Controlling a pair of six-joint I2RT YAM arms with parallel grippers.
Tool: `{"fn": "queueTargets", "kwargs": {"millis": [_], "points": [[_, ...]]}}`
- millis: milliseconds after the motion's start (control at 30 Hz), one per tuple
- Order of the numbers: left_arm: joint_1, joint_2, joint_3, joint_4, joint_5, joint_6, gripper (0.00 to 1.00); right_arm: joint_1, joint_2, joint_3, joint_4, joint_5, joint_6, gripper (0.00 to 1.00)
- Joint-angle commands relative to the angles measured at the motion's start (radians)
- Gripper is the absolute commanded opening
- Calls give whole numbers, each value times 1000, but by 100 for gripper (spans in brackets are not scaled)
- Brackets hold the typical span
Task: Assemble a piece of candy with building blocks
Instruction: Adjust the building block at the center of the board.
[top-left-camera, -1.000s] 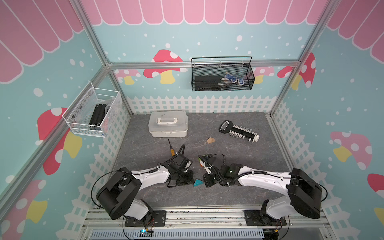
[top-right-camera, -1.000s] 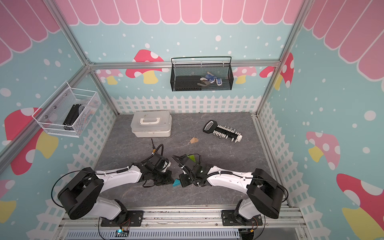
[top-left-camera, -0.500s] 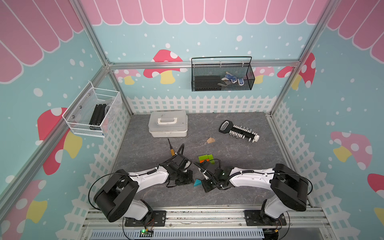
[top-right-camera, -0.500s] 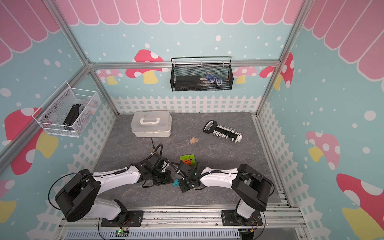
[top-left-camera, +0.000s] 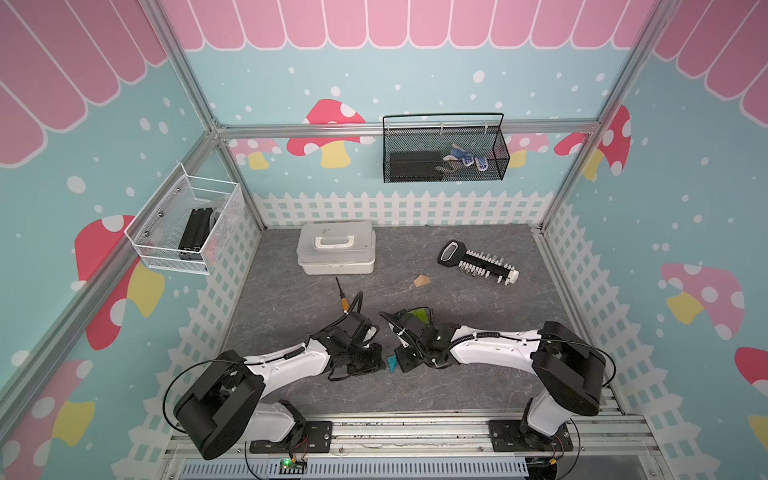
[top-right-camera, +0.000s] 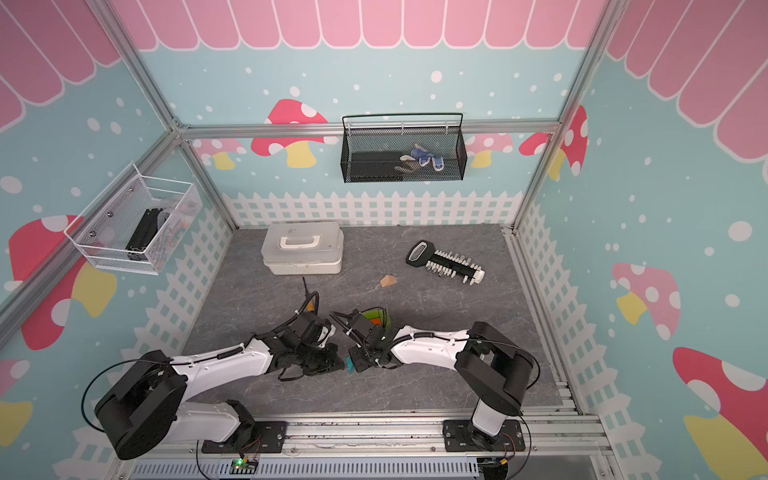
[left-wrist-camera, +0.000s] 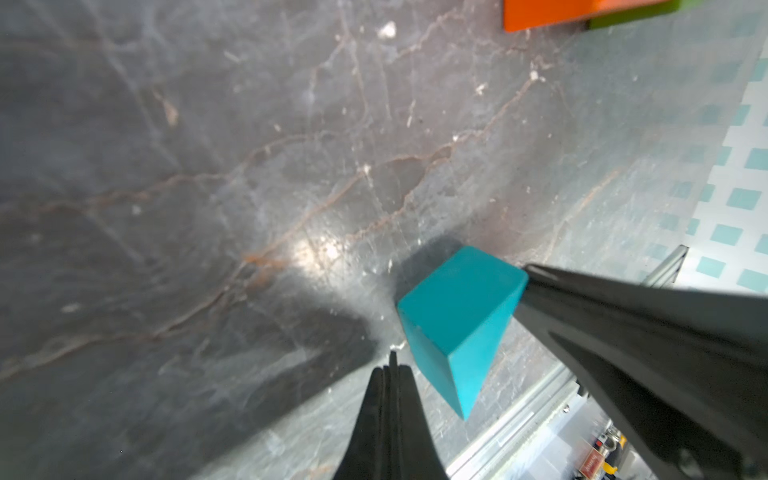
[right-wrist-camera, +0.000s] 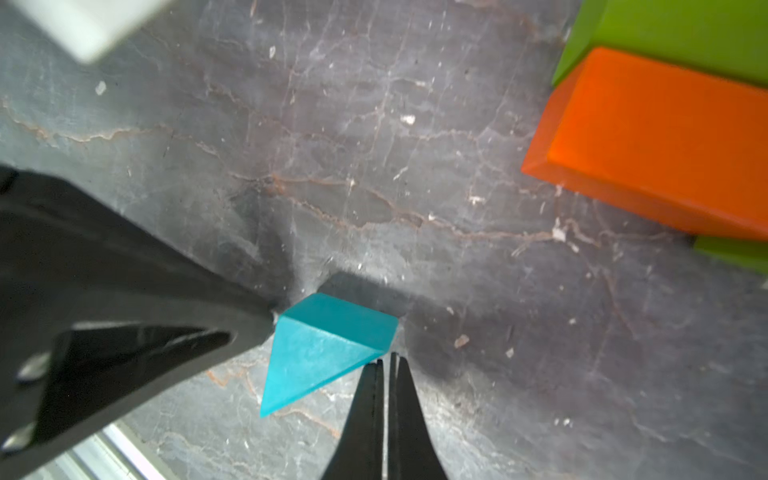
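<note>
1. Building blocks sit on the near half of the table. The teal triangular prism (left-wrist-camera: 453, 324) lies on one face between my two grippers, close to the front rail.
2. My left wrist view shows the left gripper (left-wrist-camera: 392, 365) with its fingers pressed together and gripping nothing. Its tips are just beside one edge of the prism.
3. My right wrist view shows the right gripper (right-wrist-camera: 386, 361) closed to a hairline slit, also empty. Its tips are at the prism's sloping edge, on the opposite side.
4. Only the wrist views show how close the tips are. In both top views the prism is just a teal sliver (top-left-camera: 392, 363) (top-right-camera: 351, 365) between dark gripper bodies.
5. The right wrist view shows the orange cuboid (right-wrist-camera: 665, 137) with one lime-green cuboid (right-wrist-camera: 685, 33) on each side, apart from the prism. In the top views my right arm covers most of this group.
6. Only the top views show the tan triangular prism (top-left-camera: 421, 281), alone and farther back. They also show a yellow-handled screwdriver (top-left-camera: 341, 293) beyond my left arm.
7. The table (top-left-camera: 457, 386) is dark grey with marble veins. A white case (top-left-camera: 336, 253) and a bit holder (top-left-camera: 478, 262) lie near the back.
8. The walls are teal with mushrooms, pink scallops and a white picket fence. A black wire basket (top-left-camera: 444, 149) hangs on the back wall and a white mesh basket (top-left-camera: 187, 232) on the left wall.
</note>
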Motion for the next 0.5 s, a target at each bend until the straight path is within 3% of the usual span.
{"fn": "queueTargets", "kwargs": {"millis": [0,267,467], "points": [[-4,-40,-24,75,45,-49,0,-5,27,32,-17,23,-30,0],[-3,-68,-54,170,125,-79,0,-12,14,47,-1,17,-64,1],[26,-133,-8,40,114,-12,0,-13,-68,29,-32,60,-46,33]]}}
